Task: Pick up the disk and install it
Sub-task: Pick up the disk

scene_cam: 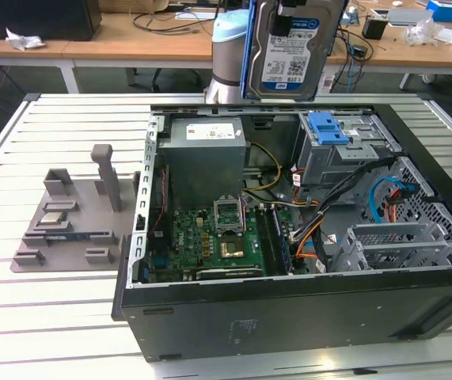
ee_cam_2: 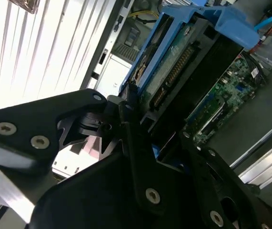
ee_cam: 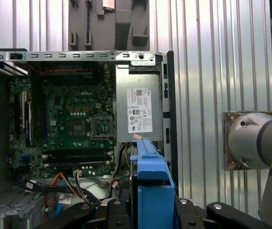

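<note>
Fingers (ee_cam_2: pixel 131 143): two black ones, clamped on the disk (ee_cam_2: pixel 174 62), one on each side of its blue carrier. Jaws closed tight on the frame, no gap seen. Gripper (ee_cam_2: pixel 152 121) count: one, on one arm (scene_cam: pixel 229 55).

Disk count: one. It hung clear in the air above the far side of the open computer case (scene_cam: pixel 289 317), touching nothing but the gripper. In the exterior view the disk (scene_cam: pixel 293 47) stood upright on edge, label toward the camera, above the stretch between the power supply (scene_cam: pixel 206 154) and the drive bay (scene_cam: pixel 326 127).

Look of the disk: flat silver-metal body, white-and-blue label on the broad face, and a blue plastic carrier along its edges. In the second wrist view its other face showed a green circuit board and a row of connector pins. In the first wrist view it showed edge-on as a blue carrier strip (ee_cam: pixel 150 181).

Below it, counted:
- one case, lying on its side with the lid off
- one grey box power supply
- one green motherboard (scene_cam: pixel 210 237)
- one grey metal bay with a blue handle

Beside the case, at the exterior view's left, lay one grey parts fixture (scene_cam: pixel 67 214) on the slatted metal table (scene_cam: pixel 51 332), apart from the case.
</note>
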